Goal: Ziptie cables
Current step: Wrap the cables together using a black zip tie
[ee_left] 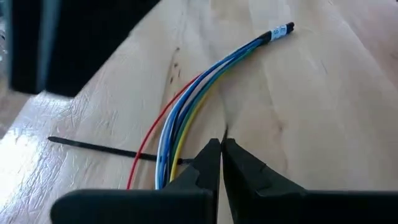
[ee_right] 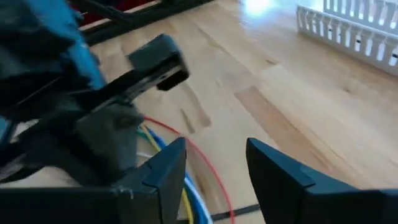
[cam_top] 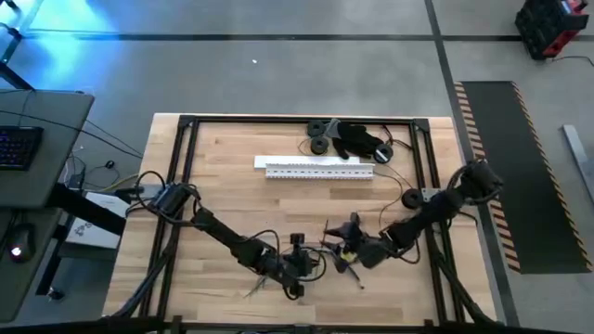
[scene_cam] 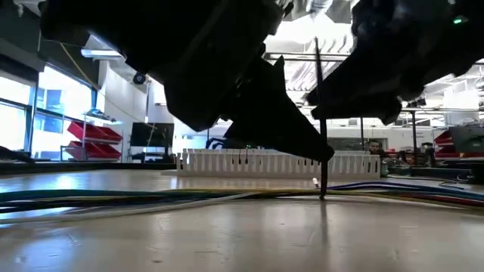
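Left claw (ee_left: 221,163): nearest the left wrist camera, its two dark tips pressed together with no gap, low over the surface just beside the cables; the end of the zip tie held between them.
Cables (ee_left: 186,106): a loose bundle of thin coloured wires, blue, white, yellow and one red, fanning slightly on the wooden surface (ee_left: 323,106) and gathered at one end under a small white and blue label (ee_left: 281,30).
Zip tie (ee_left: 93,147): a thin black strip running under or across the cables near the left claw; whether it is looped yet I cannot tell.
Right claw (ee_right: 214,165): spread wide and empty, hovering over the same cables, facing the left arm's claw across the front middle of the surface.
White slotted strip (cam_top: 318,168): farther back on the surface, well apart from the work.
Handling, as a judgement: the cables look light, floppy and apt to splay, so they want pinching close to where the zip tie crosses, holding the bundle tight. The zip tie looks springy and slick; its free tail seems the best place to take hold.
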Action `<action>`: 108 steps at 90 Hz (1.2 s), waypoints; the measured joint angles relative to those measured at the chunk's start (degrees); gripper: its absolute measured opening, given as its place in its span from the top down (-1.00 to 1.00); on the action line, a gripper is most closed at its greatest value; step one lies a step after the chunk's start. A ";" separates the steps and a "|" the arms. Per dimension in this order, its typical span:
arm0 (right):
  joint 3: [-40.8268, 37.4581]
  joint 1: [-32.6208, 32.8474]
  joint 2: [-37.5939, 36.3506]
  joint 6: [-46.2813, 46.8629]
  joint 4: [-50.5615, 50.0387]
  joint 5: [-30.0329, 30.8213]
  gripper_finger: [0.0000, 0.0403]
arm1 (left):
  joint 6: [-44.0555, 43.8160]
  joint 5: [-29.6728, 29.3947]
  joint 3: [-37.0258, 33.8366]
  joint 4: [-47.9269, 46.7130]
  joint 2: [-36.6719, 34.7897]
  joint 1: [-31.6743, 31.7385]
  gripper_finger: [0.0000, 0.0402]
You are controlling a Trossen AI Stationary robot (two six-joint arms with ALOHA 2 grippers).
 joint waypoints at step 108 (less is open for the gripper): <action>16.48 5.85 -0.39 -18.51 -12.98 -2.49 1.00 | -0.42 1.46 0.00 0.27 0.00 0.94 1.00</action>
